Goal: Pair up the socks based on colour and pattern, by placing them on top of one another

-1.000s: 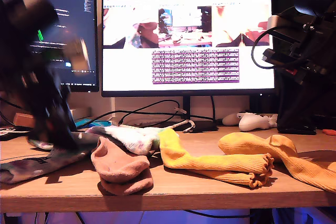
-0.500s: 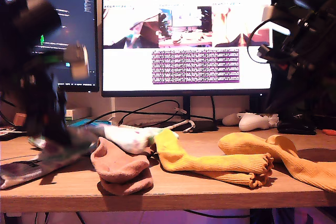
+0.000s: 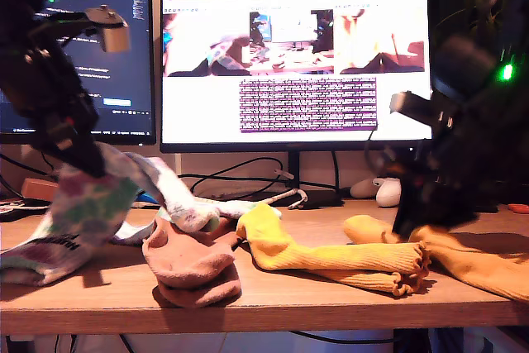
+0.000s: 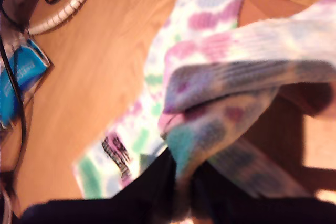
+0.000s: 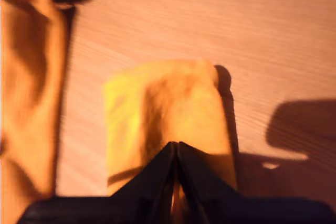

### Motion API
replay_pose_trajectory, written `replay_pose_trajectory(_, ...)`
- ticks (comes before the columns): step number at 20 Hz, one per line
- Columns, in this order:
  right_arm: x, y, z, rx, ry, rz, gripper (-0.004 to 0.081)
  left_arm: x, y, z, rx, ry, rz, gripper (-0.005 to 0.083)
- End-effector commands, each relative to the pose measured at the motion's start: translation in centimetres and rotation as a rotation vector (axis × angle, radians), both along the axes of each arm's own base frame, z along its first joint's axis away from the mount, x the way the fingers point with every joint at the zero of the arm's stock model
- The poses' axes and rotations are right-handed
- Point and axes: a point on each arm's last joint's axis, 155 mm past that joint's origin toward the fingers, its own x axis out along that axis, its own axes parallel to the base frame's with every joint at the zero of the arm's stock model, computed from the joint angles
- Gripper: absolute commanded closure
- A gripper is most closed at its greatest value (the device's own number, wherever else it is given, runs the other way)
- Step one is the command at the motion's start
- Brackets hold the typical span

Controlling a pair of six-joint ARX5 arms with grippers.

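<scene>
Right now my first claw (image 4: 181, 190) is clamped on a tie-dye sock (image 3: 91, 204), holding it lifted at the exterior view's left so that the sock drapes down from the claw to the desk (image 3: 289, 299). A second tie-dye sock (image 4: 157, 108) with black lettering lies flat on the desk under it, as the first wrist view shows; in the exterior view the two overlap and I cannot separate them cleanly. That makes two tie-dye socks.

Two pink-brown socks (image 3: 192, 266) sit stacked one on the other near the desk's front edge, just beside the hanging tie-dye sock, whose toe touches the top one.

Two mustard-yellow socks are in view. The first yellow sock (image 3: 331, 258) lies along the desk at the middle of the exterior view, its frilly cuff pointing to the exterior view's right. The second yellow sock (image 3: 471, 258) lies at the exterior view's right, near the first one's cuff.

My second claw (image 5: 176, 174) is down at the second yellow sock, jaws closed to a narrow slit with yellow fabric pinched between them.

Behind the desk stand two monitors (image 3: 293, 68), with cables (image 3: 240, 175) trailing beneath them.
</scene>
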Motion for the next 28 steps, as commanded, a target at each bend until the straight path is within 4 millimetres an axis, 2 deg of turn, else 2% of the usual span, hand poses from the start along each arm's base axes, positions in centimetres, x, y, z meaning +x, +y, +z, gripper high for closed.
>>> replay_pose_trajectory(1,0.9,0.0,-1.9,-0.028,0.02,-0.019,0.0783,-0.3,0.2,0.7,-0.011,-0.004,0.028,0.0798)
replay_pose_trajectory(4,3.9,-1.9,-2.9,-0.123,-0.037,-0.115,0.0783,-0.8,1.1,1.4,0.005,-0.008,0.063,0.0798)
replay_pose_trajectory(7,6.0,-3.9,-2.4,-0.199,-0.083,-0.187,0.0783,-1.7,2.1,2.2,0.012,-0.002,0.107,0.0798)
replay_pose_trajectory(10,5.9,-2.5,-0.4,-0.137,-0.066,-0.142,0.0783,-2.3,2.6,2.6,-0.013,0.01,0.143,0.0798)
replay_pose_trajectory(13,5.7,-1.4,3.6,-0.136,-0.104,-0.118,0.0782,-2.3,2.5,2.5,-0.018,0.014,0.141,0.0798)
replay_pose_trajectory(15,4.6,-1.0,6.2,-0.156,-0.097,-0.073,0.0779,-2.3,2.5,2.5,-0.024,0.017,0.151,0.0798)
replay_pose_trajectory(16,3.4,-0.5,6.5,-0.175,-0.055,-0.034,0.0771,-2.4,2.7,2.4,-0.044,0.028,0.181,0.0798)
replay_pose_trajectory(18,1.2,0.7,6.1,-0.201,0.018,0.028,0.0738,-2.7,3.3,2.2,-0.07,0.057,0.235,0.0798)
replay_pose_trajectory(23,-2.9,7.0,6.0,-0.158,0.043,0.218,0.0642,-3.1,4.5,2.1,-0.098,0.084,0.313,0.0798)
replay_pose_trajectory(25,-4.0,8.6,5.6,-0.162,0.045,0.262,0.06,-3.5,4.6,2.0,-0.103,0.101,0.329,0.0798)
replay_pose_trajectory(28,-4.0,10.2,4.7,-0.148,0.053,0.253,0.0502,-3.5,4.5,2.0,-0.111,0.102,0.331,0.0798)
